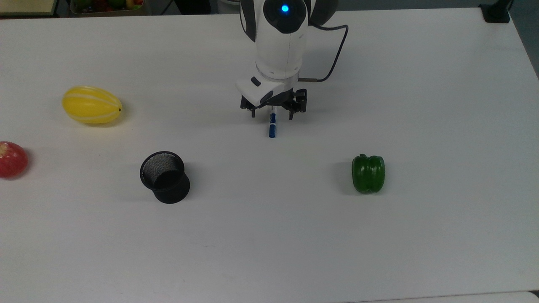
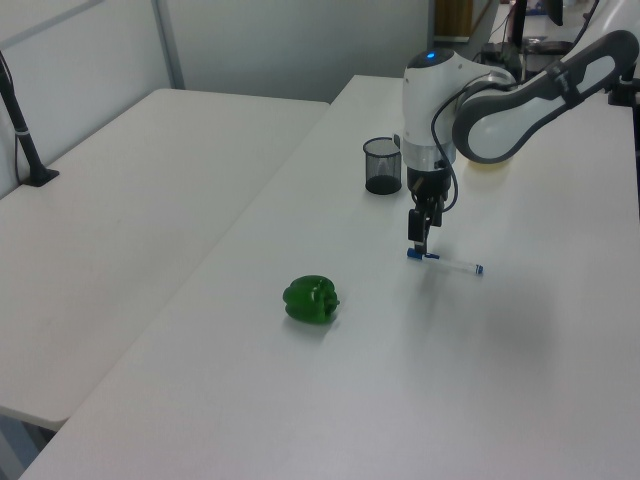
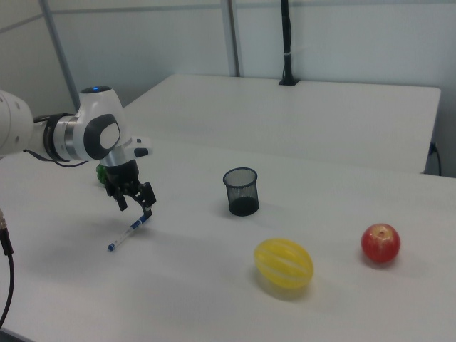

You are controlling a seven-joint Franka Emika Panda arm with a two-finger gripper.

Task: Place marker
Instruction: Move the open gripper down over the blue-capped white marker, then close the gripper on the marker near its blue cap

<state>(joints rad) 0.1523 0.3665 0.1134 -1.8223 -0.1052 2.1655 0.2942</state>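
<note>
The marker (image 1: 272,128) lies flat on the white table (image 1: 269,244), its blue cap end pointing to the top view's bottom. The upper part of its white barrel is hidden under my gripper (image 1: 272,115). The gripper points down with its fingers spread wide, one on each side of the barrel, and holds nothing. In the left view the gripper (image 2: 421,244) hangs low over the blue-capped end of the marker (image 2: 455,264). In the right view the gripper (image 3: 135,209) stands just above the marker (image 3: 127,234).
A black mesh cup (image 1: 165,176) stands upright toward the top view's lower left. A green pepper (image 1: 368,173) sits at the top view's lower right. A yellow melon (image 1: 92,104) and a red apple (image 1: 12,159) lie at the top view's left.
</note>
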